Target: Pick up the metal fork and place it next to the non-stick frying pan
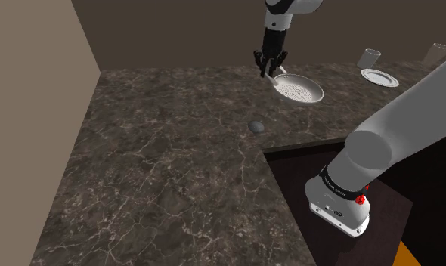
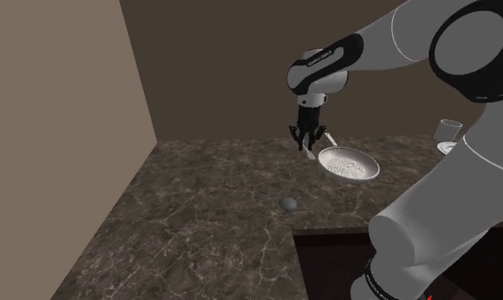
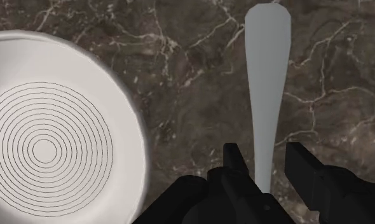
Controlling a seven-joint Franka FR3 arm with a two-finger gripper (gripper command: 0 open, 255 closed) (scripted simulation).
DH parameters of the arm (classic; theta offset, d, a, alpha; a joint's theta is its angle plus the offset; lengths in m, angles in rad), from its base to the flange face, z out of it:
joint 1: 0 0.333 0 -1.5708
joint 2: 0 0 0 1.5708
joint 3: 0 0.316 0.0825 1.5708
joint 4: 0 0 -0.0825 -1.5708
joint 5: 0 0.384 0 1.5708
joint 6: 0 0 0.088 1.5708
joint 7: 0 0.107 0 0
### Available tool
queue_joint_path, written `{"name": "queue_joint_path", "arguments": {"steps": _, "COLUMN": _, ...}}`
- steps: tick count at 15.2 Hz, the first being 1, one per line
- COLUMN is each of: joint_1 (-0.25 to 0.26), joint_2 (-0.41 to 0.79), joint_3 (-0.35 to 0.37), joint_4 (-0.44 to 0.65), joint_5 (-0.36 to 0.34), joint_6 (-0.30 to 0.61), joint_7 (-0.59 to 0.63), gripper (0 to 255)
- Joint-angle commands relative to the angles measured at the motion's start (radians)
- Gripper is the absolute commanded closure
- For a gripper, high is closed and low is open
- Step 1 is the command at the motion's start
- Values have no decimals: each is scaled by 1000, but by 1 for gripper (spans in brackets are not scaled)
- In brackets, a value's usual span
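The gripper (image 3: 269,156) is seen low over the counter (image 1: 176,159), its fingers (image 3: 236,162) set apart. The fork (image 3: 267,76) is found on the counter with its pale handle between the fingers, a gap showing on one side. It is placed just beside the pan (image 3: 53,127), not touching it.

Shoulder view: fixed, high beside the stand (image 1: 341,204), looking down and leftward over the marbled counter (image 1: 161,174) toward the walls (image 1: 168,34). Second exterior view: similar side, lower, facing the same corner. Wrist view: close above the counter, facing straight down. Shared by all: the pan (image 1: 298,90) and the surrounding counter.
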Motion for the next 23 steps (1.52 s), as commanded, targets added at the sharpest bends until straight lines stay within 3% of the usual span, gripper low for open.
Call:
{"name": "queue_joint_path", "arguments": {"steps": 1, "joint_1": -23, "joint_2": -7, "joint_3": -28, "joint_4": 1, "joint_5": -13, "joint_6": -9, "joint_7": -46, "gripper": 255}}
{"name": "queue_joint_path", "arguments": {"steps": 12, "joint_1": -152, "joint_2": 28, "joint_3": -190, "joint_4": 43, "joint_5": -80, "joint_6": -18, "joint_7": -306, "gripper": 255}}
{"name": "queue_joint_path", "arguments": {"steps": 23, "joint_1": -275, "joint_2": 186, "joint_3": -337, "joint_4": 221, "joint_5": -83, "joint_6": -35, "joint_7": -580, "gripper": 255}}
